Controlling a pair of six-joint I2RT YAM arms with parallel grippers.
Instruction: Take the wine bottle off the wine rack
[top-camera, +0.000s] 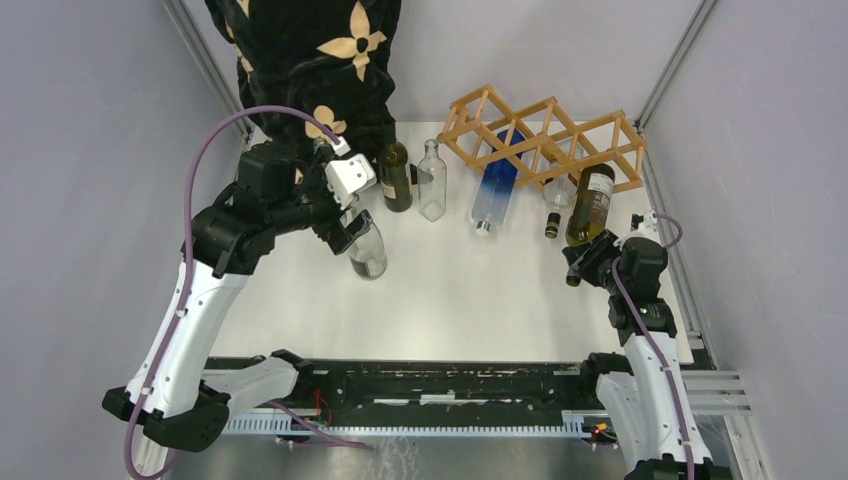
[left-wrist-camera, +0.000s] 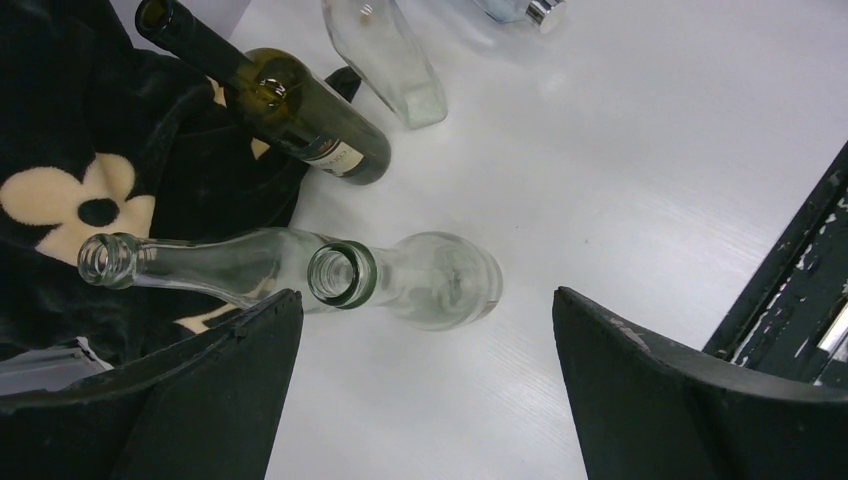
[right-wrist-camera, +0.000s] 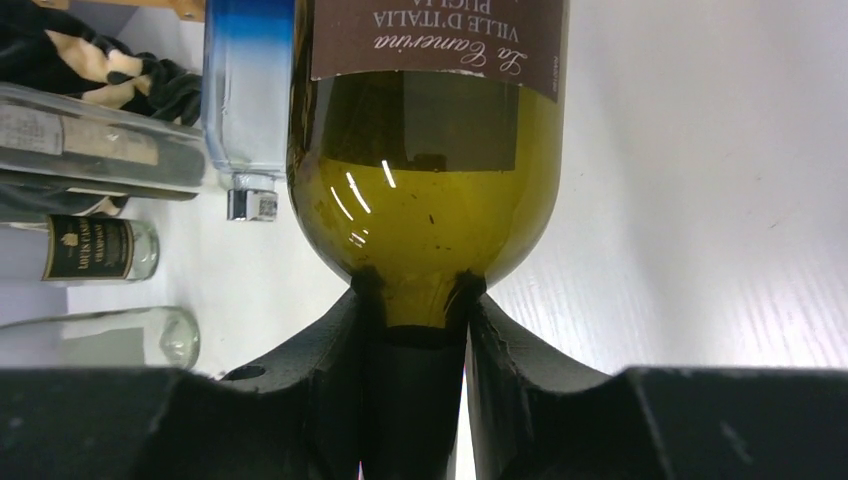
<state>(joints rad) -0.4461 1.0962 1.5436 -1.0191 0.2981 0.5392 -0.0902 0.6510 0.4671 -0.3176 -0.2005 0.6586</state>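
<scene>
My right gripper (right-wrist-camera: 415, 330) is clamped round the neck of the olive-green wine bottle (right-wrist-camera: 430, 180), whose base is already out of the wine rack's (top-camera: 545, 135) right-end cell. It's glass: heavy, rigid, slick, breakable, so the neck suits. The sticks don't hide the base. My left gripper (left-wrist-camera: 425, 300) gapes, holding nothing.

I record a white, faintly grained table (top-camera: 470, 300) under even, soft light, closed in by plain pale grey walls (top-camera: 90, 150) to my left, right and rear, with slanting aluminium posts (top-camera: 668, 65) at both back corners.
</scene>
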